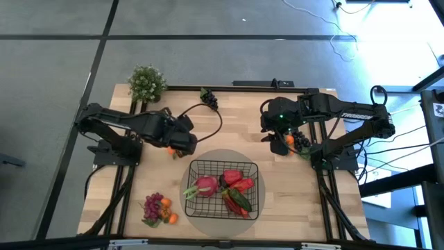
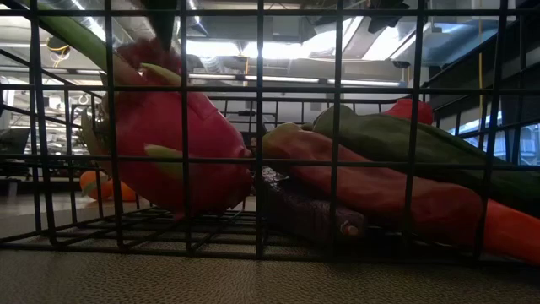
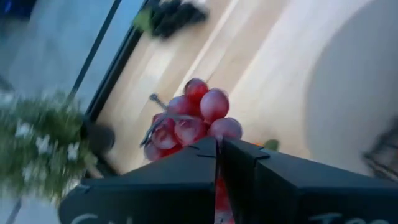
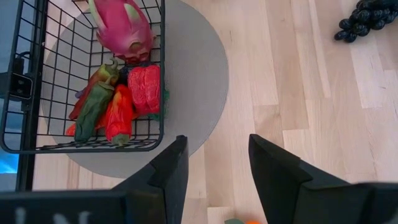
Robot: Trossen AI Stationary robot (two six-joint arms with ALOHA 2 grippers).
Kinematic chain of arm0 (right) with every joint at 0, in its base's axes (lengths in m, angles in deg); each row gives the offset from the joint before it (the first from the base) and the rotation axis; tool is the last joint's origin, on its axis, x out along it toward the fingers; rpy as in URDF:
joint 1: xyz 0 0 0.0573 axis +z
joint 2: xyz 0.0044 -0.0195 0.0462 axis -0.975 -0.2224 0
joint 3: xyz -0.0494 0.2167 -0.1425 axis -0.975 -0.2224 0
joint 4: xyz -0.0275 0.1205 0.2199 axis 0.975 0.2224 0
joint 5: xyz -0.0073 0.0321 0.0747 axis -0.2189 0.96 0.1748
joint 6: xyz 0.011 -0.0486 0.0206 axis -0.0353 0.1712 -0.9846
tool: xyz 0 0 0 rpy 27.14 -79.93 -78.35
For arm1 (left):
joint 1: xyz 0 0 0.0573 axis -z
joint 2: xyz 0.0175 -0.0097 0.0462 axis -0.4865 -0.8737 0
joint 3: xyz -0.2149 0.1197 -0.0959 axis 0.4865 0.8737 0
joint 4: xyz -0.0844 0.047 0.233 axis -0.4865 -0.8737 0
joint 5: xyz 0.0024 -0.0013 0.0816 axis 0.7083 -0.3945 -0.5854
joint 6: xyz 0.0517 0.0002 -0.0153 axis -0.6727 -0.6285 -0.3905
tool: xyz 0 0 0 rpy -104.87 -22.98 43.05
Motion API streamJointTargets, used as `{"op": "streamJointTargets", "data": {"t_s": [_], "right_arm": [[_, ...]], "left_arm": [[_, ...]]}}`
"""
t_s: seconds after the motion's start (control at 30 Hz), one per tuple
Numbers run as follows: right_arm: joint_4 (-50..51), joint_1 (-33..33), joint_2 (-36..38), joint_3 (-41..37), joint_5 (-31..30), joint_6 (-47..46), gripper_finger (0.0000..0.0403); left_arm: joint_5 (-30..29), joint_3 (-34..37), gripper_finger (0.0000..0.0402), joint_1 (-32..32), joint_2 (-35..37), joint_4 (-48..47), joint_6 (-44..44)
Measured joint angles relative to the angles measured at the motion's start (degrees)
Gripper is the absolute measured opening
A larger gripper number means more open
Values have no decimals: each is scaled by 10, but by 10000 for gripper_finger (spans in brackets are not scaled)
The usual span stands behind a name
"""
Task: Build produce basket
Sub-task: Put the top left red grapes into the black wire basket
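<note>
The black wire basket (image 1: 223, 162) stands on a round grey mat at the near middle of the table. It holds a pink fruit (image 1: 206, 185), red peppers (image 1: 236, 182) and a green piece, which the low view shows through the mesh (image 2: 257, 127). My left gripper (image 1: 184, 142) is left of the basket and above the table, shut on a red grape bunch (image 3: 193, 118). My right gripper (image 4: 217, 155) hangs open over bare wood right of the basket (image 4: 163, 62), with nothing between its fingers. My left gripper pinches the red grape bunch between its two shut fingers; a strip of red (image 3: 219, 190) shows in the slit between them. Most of the bunch sticks out past the fingertips. The fingers slant down from the table's left side. Which part they have is hidden by the fingers.
A bushy potted plant (image 1: 146, 82) stands at the far left corner and a black grape bunch (image 1: 208, 98) lies at the far edge. Purple grapes with oranges (image 1: 158, 208) lie at the near left. An orange and dark grapes (image 1: 295, 142) lie under the right arm.
</note>
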Motion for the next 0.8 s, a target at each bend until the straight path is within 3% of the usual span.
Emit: {"op": "streamJointTargets", "data": {"t_s": [0.17, 0.4, 0.8], "right_arm": [[-12, 0, 0, 0, 0, -1, 154], [-20, 0, 0, 0, -48, -18, 154], [-23, 35, 14, 0, -47, -10, 154]], "left_arm": [[3, -43, 0, 42, 0, 51, -74], [73, -45, 0, 81, 0, 183, -173], [94, -46, 0, 111, -41, 344, -160]]}}
